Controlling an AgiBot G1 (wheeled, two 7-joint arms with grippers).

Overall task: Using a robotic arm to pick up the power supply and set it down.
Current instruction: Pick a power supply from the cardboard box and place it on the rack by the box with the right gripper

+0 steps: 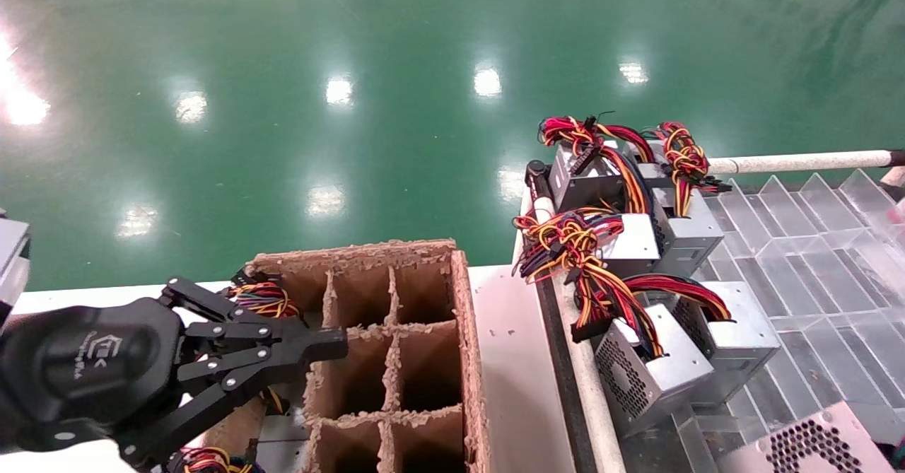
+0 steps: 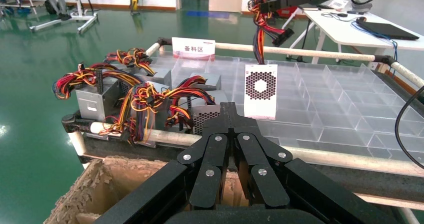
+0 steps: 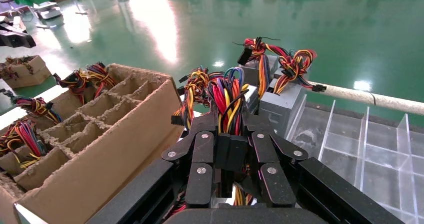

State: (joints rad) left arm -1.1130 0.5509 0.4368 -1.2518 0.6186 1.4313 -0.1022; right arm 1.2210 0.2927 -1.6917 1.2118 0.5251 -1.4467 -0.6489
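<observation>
Hanging clear above the tray [image 2: 350,109], right gripper [image 3: 230,134] jaws clamp the power supply [image 2: 260,90]; left gripper [image 1: 332,346] jaws together.

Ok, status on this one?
Left gripper shut, empty, over the cardboard divider box. Right gripper shut on wires of the power supply, hanging above the clear tray. Other supplies crowd the tray's edge.

A white sign [image 2: 193,48] with a red bottom band stands at the far edge of the clear tray [image 2: 320,92]; its dark characters read 备料区. The left gripper [image 1: 322,346] carries a white logo on its black body, its small lettering too fine to read. Nothing else is legible.
</observation>
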